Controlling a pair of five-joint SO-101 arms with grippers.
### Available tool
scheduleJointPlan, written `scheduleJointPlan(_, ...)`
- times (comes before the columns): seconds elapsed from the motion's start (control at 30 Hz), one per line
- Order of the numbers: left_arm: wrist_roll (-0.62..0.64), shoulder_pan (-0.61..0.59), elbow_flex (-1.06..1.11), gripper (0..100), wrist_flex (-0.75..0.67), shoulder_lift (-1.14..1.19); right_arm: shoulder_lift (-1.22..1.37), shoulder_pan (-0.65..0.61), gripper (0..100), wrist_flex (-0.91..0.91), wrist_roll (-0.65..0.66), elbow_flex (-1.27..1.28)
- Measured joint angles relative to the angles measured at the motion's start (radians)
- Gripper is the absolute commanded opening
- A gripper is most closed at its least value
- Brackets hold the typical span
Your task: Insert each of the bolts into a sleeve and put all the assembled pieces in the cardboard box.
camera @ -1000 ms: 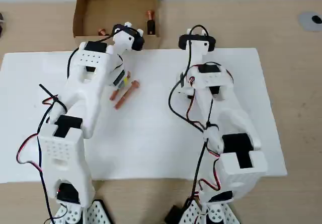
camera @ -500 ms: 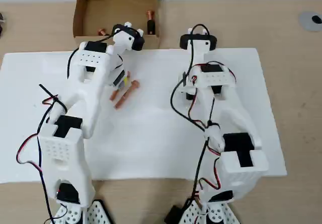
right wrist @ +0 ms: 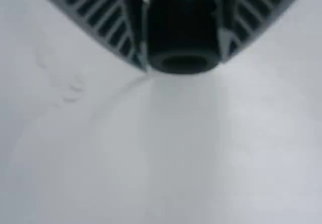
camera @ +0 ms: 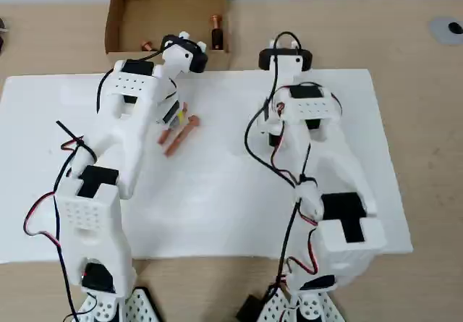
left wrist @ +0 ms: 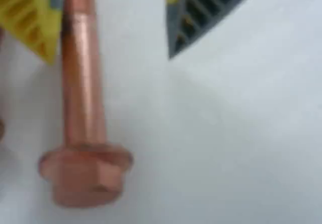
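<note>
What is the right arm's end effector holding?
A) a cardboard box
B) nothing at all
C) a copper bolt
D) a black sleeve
D: in the right wrist view, the right end effector is clamped on a black sleeve over the white sheet.

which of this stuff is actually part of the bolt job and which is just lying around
Part of the job:
- loose copper bolts on the white sheet
- black sleeve
- cardboard box
- assembled pieces already in the box

Just lying about:
- grey disc on the bare table, off the sheet
</note>
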Motion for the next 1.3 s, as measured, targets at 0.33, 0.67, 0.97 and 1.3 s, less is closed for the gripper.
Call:
scheduleJointPlan(0.33, 0.069, -0.002, 0.0, 14, -0.101, 0.0, -0.206, -0.011, 1.2, 0.058, 0.003, 0.0)
scheduleJointPlan(0.67, 0.069, -0.041, -0.003, 14, -0.203, 0.071, -0.219, -0.018, 1.2, 0.1, 0.044, 0.0)
scheduleJointPlan(0.97, 0.087, -0.049, -0.055, 14, -0.213, 0.117, -0.219, -0.018, 1.2, 0.11, 0.061, 0.0)
scheduleJointPlan(1.3, 0.094, -0.049, -0.12, 10, -0.115, 0.127, -0.23, -0.018, 1.2, 0.11, 0.061, 0.0)
